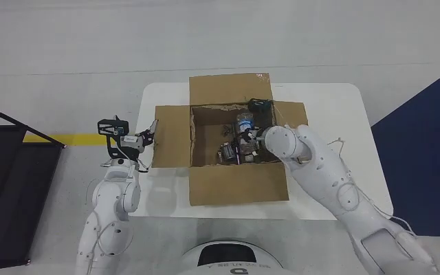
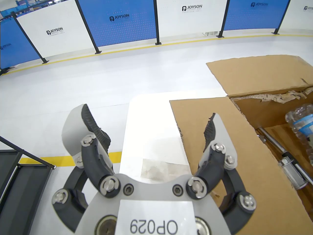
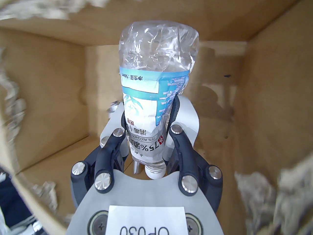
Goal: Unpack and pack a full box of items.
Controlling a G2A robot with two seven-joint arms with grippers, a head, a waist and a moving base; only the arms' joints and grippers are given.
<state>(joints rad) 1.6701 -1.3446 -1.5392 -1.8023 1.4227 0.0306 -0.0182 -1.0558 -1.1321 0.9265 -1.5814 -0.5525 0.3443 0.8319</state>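
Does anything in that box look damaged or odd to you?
Yes. The clear plastic bottle gripped by the right hand inside the cardboard box is crumpled and dented at its base end. The box's inner top edges also look torn and ragged.

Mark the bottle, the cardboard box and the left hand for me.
bottle (image 3: pixel 156 84): right wrist view, on its blue-and-white label.
cardboard box (image 1: pixel 237 184): top view, on the flap nearest the robot.
left hand (image 2: pixel 149 113): left wrist view, midway between its open fingertips.
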